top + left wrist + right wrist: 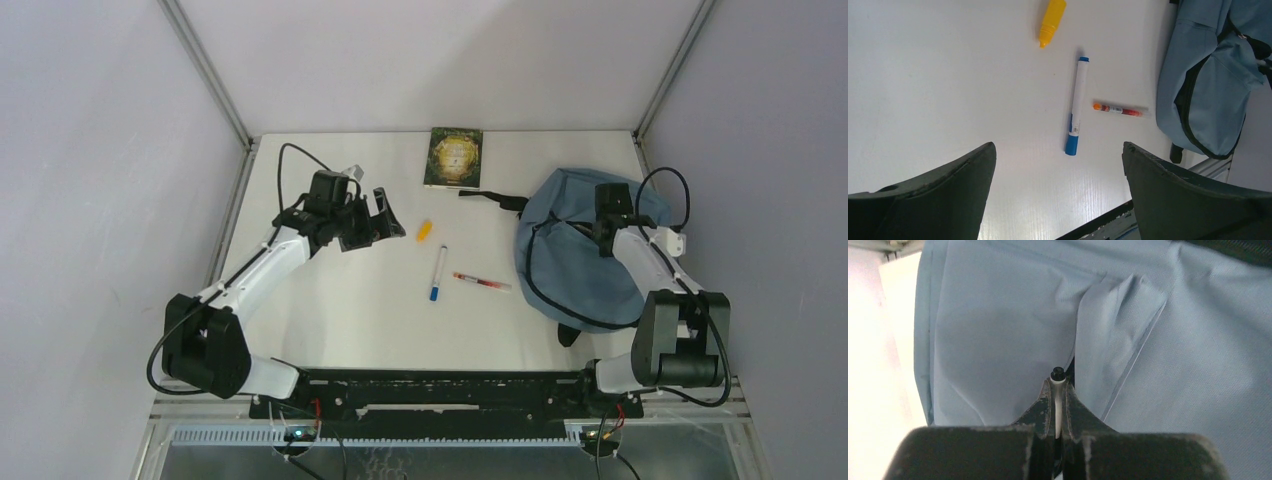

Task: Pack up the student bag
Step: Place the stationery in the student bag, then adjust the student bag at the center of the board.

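Four items lie unpacked, so packing looks barely begun. The blue-grey student bag (570, 270) lies flat at the right of the desk (350, 310). The right tool (1058, 387) sits low over its fabric, pinched on a thin white stick (1058, 375) with a black tip; whether pen or zip pull is unclear. Left of the bag lie a red pen (481, 282), a blue-and-white marker (438, 272) and a small yellow tube (424, 232), with a book (454, 157) at the far edge. The left tool (1058, 146) hovers over the desk's left side, spread wide, holding nothing.

White table (340, 320), pale grey walls (420, 60)
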You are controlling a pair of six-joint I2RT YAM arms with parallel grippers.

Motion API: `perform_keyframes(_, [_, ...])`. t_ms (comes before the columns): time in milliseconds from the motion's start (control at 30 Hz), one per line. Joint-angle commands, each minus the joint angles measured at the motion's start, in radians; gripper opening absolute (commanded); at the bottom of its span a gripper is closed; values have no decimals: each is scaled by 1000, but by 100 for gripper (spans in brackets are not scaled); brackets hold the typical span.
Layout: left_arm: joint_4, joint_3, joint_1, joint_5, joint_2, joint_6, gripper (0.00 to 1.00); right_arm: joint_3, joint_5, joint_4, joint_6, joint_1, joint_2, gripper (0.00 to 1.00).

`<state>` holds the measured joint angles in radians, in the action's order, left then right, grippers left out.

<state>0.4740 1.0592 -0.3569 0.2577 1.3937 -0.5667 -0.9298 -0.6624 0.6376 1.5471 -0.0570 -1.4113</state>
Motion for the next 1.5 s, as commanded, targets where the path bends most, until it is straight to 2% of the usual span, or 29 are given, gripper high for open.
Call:
perform_keyframes(0, [-27, 7, 3, 9, -6, 22, 100, -32, 118, -60, -45, 8, 9, 1])
perform_keyframes(200, [-32, -6, 3, 15, -12, 20, 100, -23, 235, -33, -20, -17, 44, 1])
perform_keyframes(300, [-37, -4, 3, 25, -9, 18, 100, 23, 351, -87, 3, -37, 58, 6])
perform_keyframes(400, [-38, 10, -5, 41, -9, 28, 100, 31, 420, -107, -12, -43, 58, 21])
perform_keyframes(467, [-23, 38, -30, 49, -9, 63, 100, 31, 434, -118, -48, -46, 81, 35])
perform_keyframes(567, [4, 94, -91, 22, 7, 94, 100, 31, 423, -150, -167, -59, 159, 57])
perform_keyframes(633, [8, 139, -145, 26, 39, 92, 100, 19, 433, -178, -276, -76, 201, 64])
perform_keyframes(900, [-51, 331, -352, 66, 259, 22, 100, -73, 547, -190, -734, -128, 246, 66])
perform_keyframes(1067, [-41, 514, -469, 83, 479, -6, 97, -120, 593, -130, -919, -129, 213, 65])
perform_keyframes(1133, [26, 613, -509, 80, 565, -1, 96, -138, 514, -58, -957, -129, 203, 66])
perform_keyframes(1233, [31, 691, -545, 83, 661, -36, 93, -124, 394, 43, -948, -144, 213, 66])
perform_keyframes(1367, [40, 728, -549, 25, 747, -47, 89, -27, 475, 33, -970, -164, 283, 66])
perform_keyframes(1467, [35, 737, -547, -26, 777, -44, 89, 35, 475, 50, -965, -155, 331, 66])
